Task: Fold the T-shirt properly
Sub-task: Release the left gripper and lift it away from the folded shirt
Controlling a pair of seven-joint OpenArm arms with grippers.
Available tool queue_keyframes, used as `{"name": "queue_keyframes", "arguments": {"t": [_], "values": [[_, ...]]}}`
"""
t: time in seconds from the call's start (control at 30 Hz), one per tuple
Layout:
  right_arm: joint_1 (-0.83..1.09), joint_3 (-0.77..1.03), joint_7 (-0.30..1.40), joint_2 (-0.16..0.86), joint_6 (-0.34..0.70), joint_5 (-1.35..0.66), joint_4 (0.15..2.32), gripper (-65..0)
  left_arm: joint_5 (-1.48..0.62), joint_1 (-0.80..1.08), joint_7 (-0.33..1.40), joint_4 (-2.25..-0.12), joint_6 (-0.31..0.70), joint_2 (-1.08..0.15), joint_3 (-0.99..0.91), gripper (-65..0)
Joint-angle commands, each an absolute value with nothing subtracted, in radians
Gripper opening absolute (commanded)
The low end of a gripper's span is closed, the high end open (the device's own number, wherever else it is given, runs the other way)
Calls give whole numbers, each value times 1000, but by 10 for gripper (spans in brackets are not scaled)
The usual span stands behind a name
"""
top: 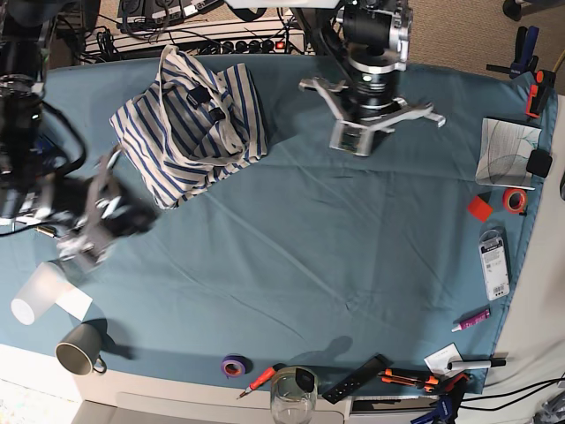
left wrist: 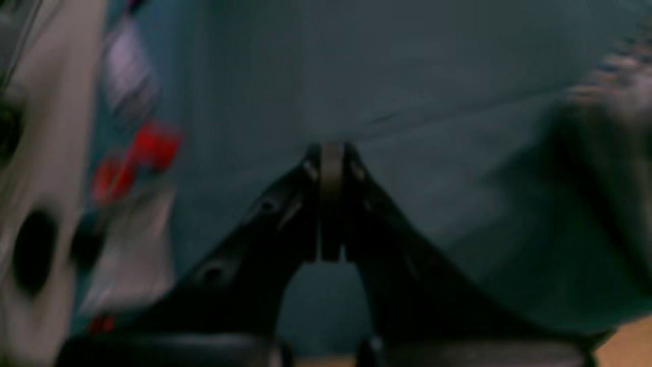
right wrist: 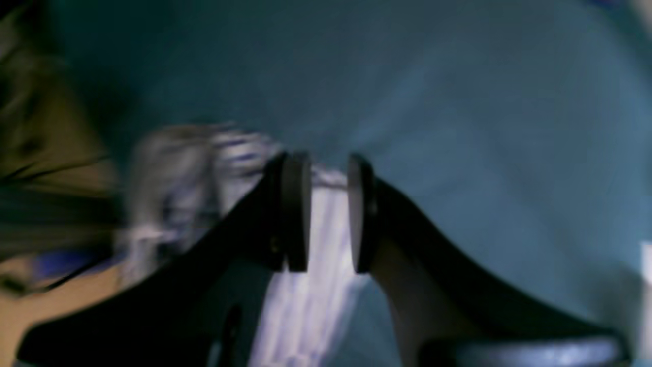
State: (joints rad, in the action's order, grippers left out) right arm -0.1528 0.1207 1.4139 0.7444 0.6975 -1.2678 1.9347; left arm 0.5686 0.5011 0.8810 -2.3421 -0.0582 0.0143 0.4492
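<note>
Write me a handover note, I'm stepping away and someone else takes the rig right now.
Left gripper: shut, empty, over the teal cloth.
Right gripper: jaws apart, nothing clamped; striped fabric shows beyond the gap.
T-shirt: lies at the cloth's far corner on the right arm's side, bunched and roughly folded, not held.
Done: a rough fold at most.
Left: flatten and fold it neatly.

Teal cloth covers table. Grey mug and white paper cup near one corner; purple tape roll, glass along edge.
</note>
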Motion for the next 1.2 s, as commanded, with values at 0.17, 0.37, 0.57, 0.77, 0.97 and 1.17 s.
{"name": "queue_keyframes", "arguments": {"t": [0.17,0.37,0.57,0.77,0.97,1.17], "values": [[-169,246,1396,762,698,-1213,1796,-585,273,496,761,-2356,245,33,468,-650],[-169,246,1396,762,667,-1173,1605,-587,73,445,756,-2356,342,33,468,-650],[-168,246,1396,762,654,-1232,1512,-646,68,381,739,-2279,342,34,468,-650],[-166,243,1396,762,657,-1230,1510,-646,-67,300,740,-2107,456,39,469,-650],[-159,241,1396,761,657,-1237,1510,-647,-122,296,738,-2067,469,39,469,-650],[-124,165,1396,755,668,-1342,1510,-650,-136,290,714,-2056,470,39,469,-650]]}}
